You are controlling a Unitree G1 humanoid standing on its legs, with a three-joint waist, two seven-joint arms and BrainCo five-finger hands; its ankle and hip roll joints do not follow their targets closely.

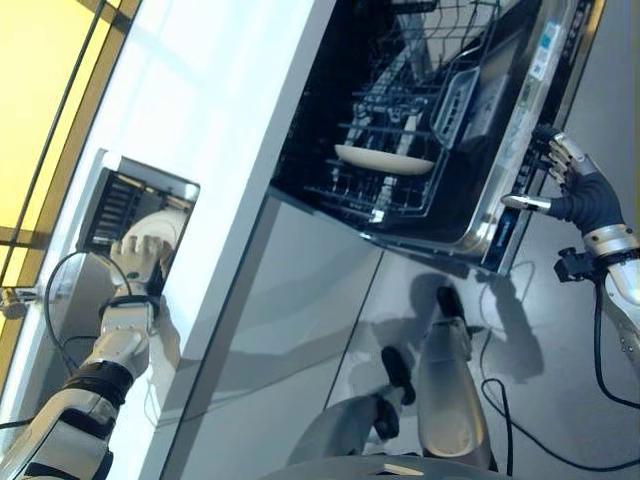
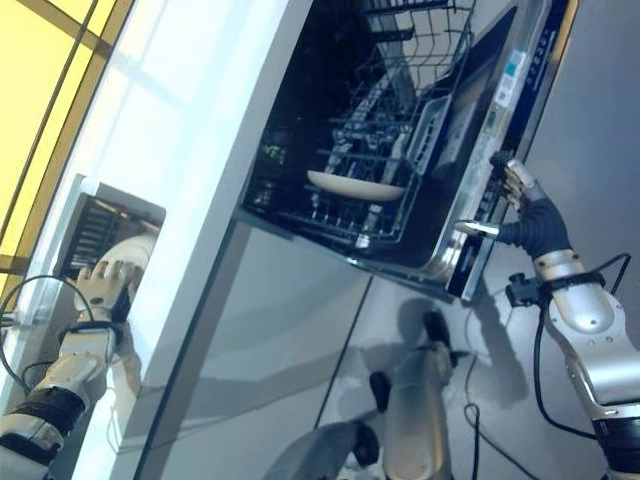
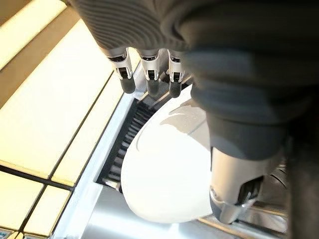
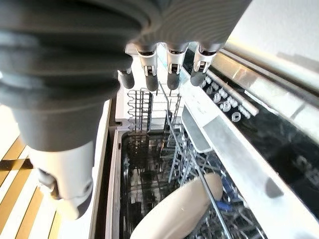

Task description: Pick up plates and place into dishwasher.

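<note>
A white plate [image 1: 168,228] stands in a dark rack [image 1: 118,205] set into the counter at the left. My left hand [image 1: 135,258] lies against it. In the left wrist view the straight fingers [image 3: 149,82] reach past the plate [image 3: 169,169]'s far rim and the thumb [image 3: 234,204] sits at its near edge. A cream plate [image 1: 385,158] stands on edge in the lower rack of the open dishwasher [image 1: 420,120]. My right hand [image 1: 575,185] hangs open by the outer edge of the lowered dishwasher door [image 1: 515,200], holding nothing; its wrist view shows the cream plate [image 4: 174,209] past the fingers [image 4: 172,74].
A white counter [image 1: 230,120] runs between the sink rack and the dishwasher. Grey cabinet fronts [image 1: 290,300] lie below it. The dishwasher's wire racks [image 4: 149,114] stand pulled into view. Yellow panels [image 1: 40,90] border the far left.
</note>
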